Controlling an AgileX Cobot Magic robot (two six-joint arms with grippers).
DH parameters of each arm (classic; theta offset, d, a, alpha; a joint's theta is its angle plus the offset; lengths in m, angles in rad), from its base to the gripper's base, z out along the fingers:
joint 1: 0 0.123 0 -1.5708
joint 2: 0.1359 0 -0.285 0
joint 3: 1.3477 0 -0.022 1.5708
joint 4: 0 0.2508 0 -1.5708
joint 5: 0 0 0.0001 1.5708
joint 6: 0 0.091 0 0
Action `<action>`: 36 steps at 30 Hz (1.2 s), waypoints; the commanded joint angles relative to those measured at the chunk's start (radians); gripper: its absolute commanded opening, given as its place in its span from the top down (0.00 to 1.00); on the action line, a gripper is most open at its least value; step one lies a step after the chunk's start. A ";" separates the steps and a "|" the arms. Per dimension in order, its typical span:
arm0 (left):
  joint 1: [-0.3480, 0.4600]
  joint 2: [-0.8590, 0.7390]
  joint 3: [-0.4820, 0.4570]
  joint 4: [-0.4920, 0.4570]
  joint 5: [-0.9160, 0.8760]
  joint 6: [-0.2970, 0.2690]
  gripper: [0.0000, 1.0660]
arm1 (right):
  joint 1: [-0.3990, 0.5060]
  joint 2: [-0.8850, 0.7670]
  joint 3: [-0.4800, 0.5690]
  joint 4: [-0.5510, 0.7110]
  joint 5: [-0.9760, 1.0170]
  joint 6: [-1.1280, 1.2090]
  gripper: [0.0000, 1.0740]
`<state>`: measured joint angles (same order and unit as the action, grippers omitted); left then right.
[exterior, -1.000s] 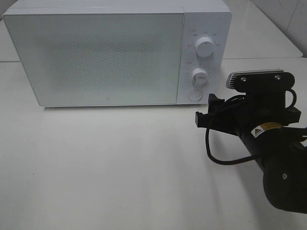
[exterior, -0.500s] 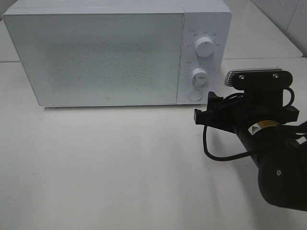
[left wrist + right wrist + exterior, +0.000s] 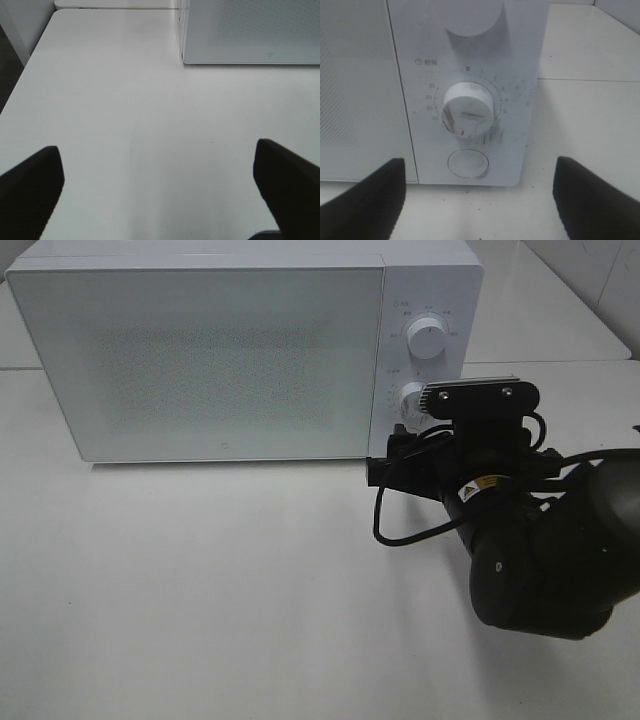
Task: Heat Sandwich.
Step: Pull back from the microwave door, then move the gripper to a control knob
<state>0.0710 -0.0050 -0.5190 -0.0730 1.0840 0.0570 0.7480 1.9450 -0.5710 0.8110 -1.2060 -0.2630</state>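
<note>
The sandwich is out of view. The white microwave (image 3: 200, 350) stands at the back of the table with its door shut. My right gripper (image 3: 480, 200) is open and empty. It points at the control panel, close in front of the timer knob (image 3: 468, 110) and the round button (image 3: 468, 163). In the high view the right wrist (image 3: 480, 440) covers the panel's lower part. My left gripper (image 3: 160, 192) is open and empty, low over the bare table, with the microwave's front corner (image 3: 182, 55) ahead of it. The left arm does not show in the high view.
The upper knob (image 3: 428, 341) shows above the right wrist. The white table (image 3: 220, 590) spreads in front of the microwave. A table edge (image 3: 20, 85) with dark floor beyond it runs along one side in the left wrist view.
My right arm has moved left and toward the microwave, so the gripper now stands in front of the control panel and hides the lower knob and button in the high view.
</note>
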 commanded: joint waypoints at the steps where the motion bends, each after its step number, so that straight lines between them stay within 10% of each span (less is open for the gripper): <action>1: 0.004 -0.023 0.001 -0.001 -0.013 -0.003 0.08 | -0.022 0.025 -0.044 -0.030 -0.043 -0.009 0.26; 36: 0.004 -0.016 0.001 0.000 -0.013 -0.003 0.08 | -0.121 0.137 -0.230 -0.133 0.029 -0.006 0.29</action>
<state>0.0710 -0.0050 -0.5190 -0.0730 1.0840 0.0570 0.6350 2.0830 -0.7920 0.6840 -1.1730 -0.2600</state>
